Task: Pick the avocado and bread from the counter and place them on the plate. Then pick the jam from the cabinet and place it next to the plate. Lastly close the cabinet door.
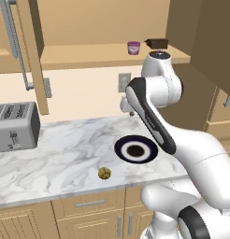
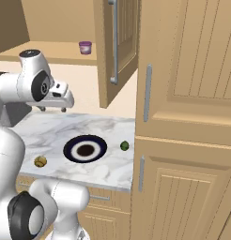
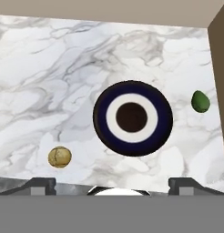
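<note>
On counter (image 3: 50,68), plate (image 3: 132,117) btwn bread (image 3: 59,157) & avocado (image 3: 200,101), gripper (image 3: 111,185) fingers apart, no legible text.

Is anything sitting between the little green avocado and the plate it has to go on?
No, nothing visible. The avocado lies on the counter beside the plate, with only bare marble between them. The bread is on the plate's other side. The pincer hangs above, open and holding nothing.

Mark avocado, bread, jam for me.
avocado (image 3: 200,101): hand view, middle of the green body.
bread (image 3: 59,157): hand view, centre of the tan lump.
jam (image 1: 133,47): left base view, side of the purple jar on the cabinet shelf.
</note>
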